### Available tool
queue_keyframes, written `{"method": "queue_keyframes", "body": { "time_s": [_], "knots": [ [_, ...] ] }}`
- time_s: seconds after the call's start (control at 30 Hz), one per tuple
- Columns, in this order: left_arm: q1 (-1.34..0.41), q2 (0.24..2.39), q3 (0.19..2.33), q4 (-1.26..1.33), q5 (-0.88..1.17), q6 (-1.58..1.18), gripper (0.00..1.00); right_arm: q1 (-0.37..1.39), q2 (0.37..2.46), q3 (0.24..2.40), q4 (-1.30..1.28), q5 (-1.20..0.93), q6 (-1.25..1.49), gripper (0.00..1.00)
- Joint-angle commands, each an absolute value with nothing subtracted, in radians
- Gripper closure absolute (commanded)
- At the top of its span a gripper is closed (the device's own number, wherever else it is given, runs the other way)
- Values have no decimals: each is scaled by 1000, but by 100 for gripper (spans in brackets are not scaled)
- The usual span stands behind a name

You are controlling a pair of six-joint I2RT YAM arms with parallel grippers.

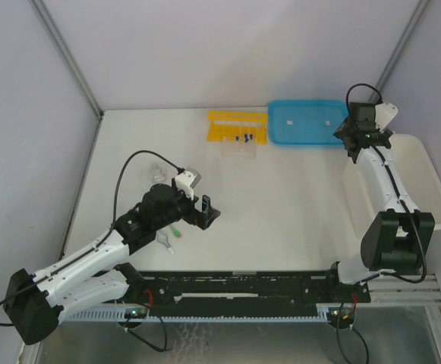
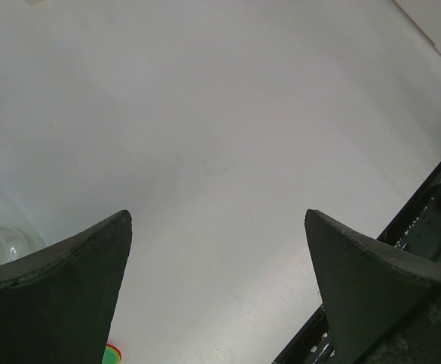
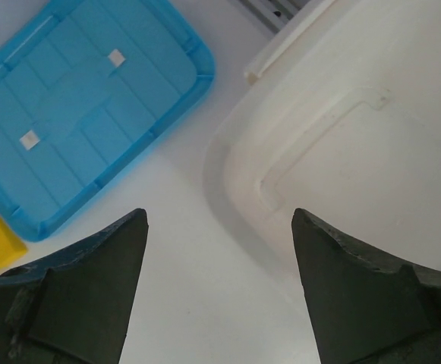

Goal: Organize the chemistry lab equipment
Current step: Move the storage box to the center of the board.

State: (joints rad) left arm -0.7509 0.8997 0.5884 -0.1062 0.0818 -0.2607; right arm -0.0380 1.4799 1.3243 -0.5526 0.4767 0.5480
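At table's far edge: yellow tube rack, lying beside the blue lid. Just in front of the rack, a few small blue-capped tubes stand in a clear box; whether any sit in the rack's holes cannot be told from above.

Right side: white tub, open, nothing visible inside it in the right wrist view. Right gripper hovers over the gap between lid corner and tub rim, fingers spread, holding nothing.

Left, near side: left gripper, fingers fully spread and bare, well above the table. Around it: a clear glass vessel just beside the left fingertip, a green-tipped stick and thin metal tongs under the forearm.

Step in hand, as judged: right arm moving in to grip the white tub's rim, probably to shift the tub; left arm idle.
- Centre the fingers on the rim before closing; at present it sits outside them.
- Glass is smooth and round: close gently and squarely so it does not squirt out.
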Motion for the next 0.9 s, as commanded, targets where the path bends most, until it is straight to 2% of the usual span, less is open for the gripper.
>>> {"method": "queue_keyframes", "body": {
  "time_s": [0.0,0.13,0.33,0.37,0.43,0.57,0.6,0.87],
  "knots": [
    [-753,882,580,-76,75,-265,0,-90,1508,1367,-546,456,583,24],
    [-754,890,580,-77,66,-264,0,-103,1559,1368,-514,384,571,29],
    [-754,913,583,-80,60,-264,0,-84,1658,1399,-496,269,535,49],
    [-753,915,583,-81,57,-263,0,-70,1668,1401,-496,268,524,54],
    [-754,922,584,-81,56,-264,0,-30,1674,1403,-504,284,511,72],
    [-754,938,594,-85,61,-267,0,81,1647,1402,-552,326,492,98],
    [-754,943,598,-88,63,-266,0,116,1637,1402,-567,344,489,100],
    [-753,953,626,-121,65,-270,0,346,1498,1276,-621,387,457,100]
  ]
}}
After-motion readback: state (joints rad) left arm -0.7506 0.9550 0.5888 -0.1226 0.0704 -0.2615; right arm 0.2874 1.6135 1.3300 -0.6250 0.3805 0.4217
